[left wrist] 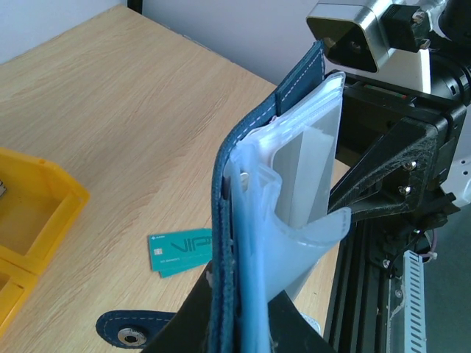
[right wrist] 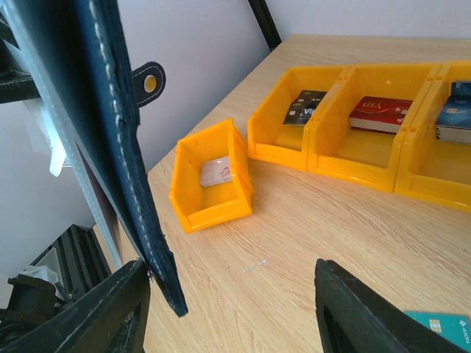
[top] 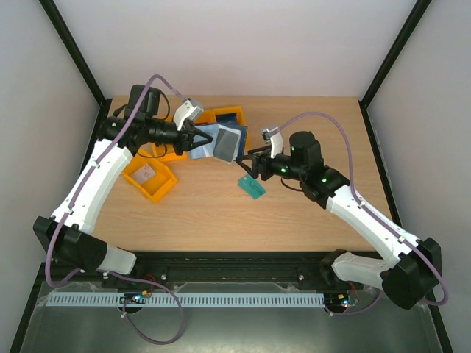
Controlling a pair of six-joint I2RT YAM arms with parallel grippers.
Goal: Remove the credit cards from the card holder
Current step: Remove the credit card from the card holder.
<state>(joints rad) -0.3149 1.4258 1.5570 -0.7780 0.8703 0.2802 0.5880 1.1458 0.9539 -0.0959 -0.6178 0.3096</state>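
- Wooden table (top: 309, 213) lay beneath the card holder (top: 223, 141), which was held up off it.
- Orange bins (right wrist: 353, 147) stood in a row beyond the card holder, with a lone bin (right wrist: 193, 195) apart from that row and nearer the holder.
- Left gripper (top: 197, 138) was clamped on the card holder's lower edge. The holder stood upright out of its fingers, with the clear sleeves (left wrist: 305, 147) fanned towards the other arm.
- Right gripper (right wrist: 232, 294) had its fingers (right wrist: 110, 316) spread wide. The holder's navy cover came down just beside one finger, with nothing pinched between the two.
- Credit cards (right wrist: 379, 114) lay in the bins, well apart from the card holder: dark, red and blue in the row, a pale one in the lone bin.
- Teal card (top: 252, 186) lay flat on the table near the card holder, below it.
- Clasp tab (right wrist: 149, 79) hung from the card holder's cover.
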